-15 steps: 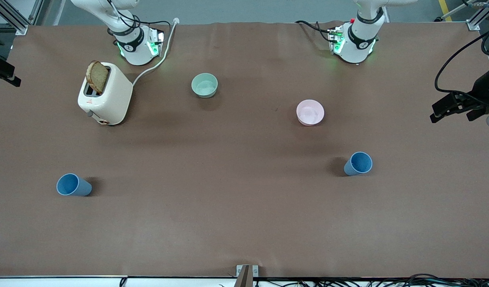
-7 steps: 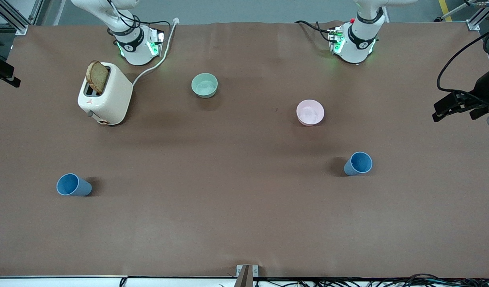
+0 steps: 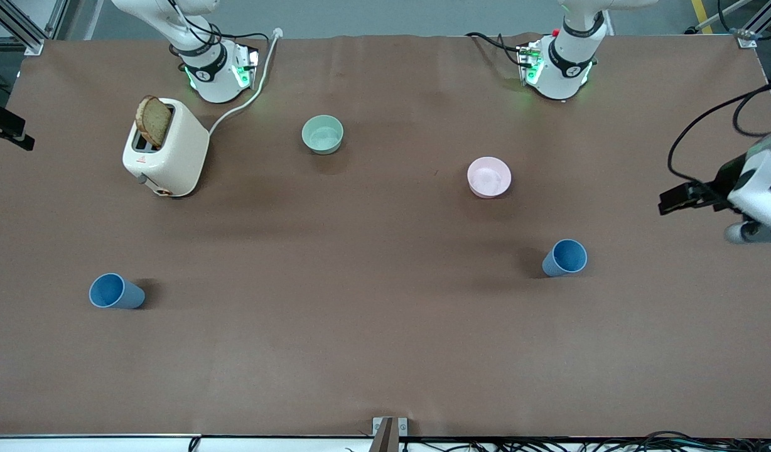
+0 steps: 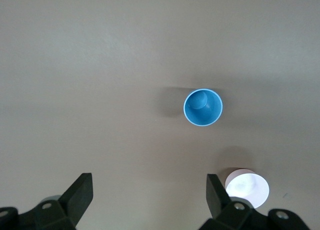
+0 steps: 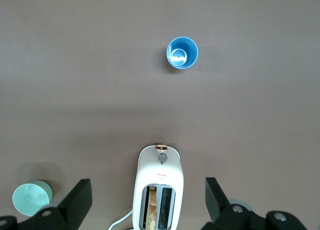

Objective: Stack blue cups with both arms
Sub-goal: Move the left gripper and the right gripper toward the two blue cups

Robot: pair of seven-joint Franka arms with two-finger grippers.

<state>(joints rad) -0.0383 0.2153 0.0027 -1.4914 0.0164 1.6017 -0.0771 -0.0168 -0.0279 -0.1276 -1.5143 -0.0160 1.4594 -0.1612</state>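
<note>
Two blue cups stand upright on the brown table. One cup is toward the right arm's end, nearer the front camera than the toaster. The other cup is toward the left arm's end, nearer than the pink bowl. My left gripper hangs in the air over the table's end, apart from that cup. It is open and empty, and its view shows the cup below. My right gripper is open and empty, high over the toaster. The other cup shows farther off.
A white toaster with a bread slice stands near the right arm's base, its cable running back. A pale green bowl and a pink bowl sit toward the bases. The pink bowl also shows in the left wrist view.
My left gripper has moved in from the table's end, lower in the front view and closer to the nearby blue cup. The cups and bowls have not moved.
</note>
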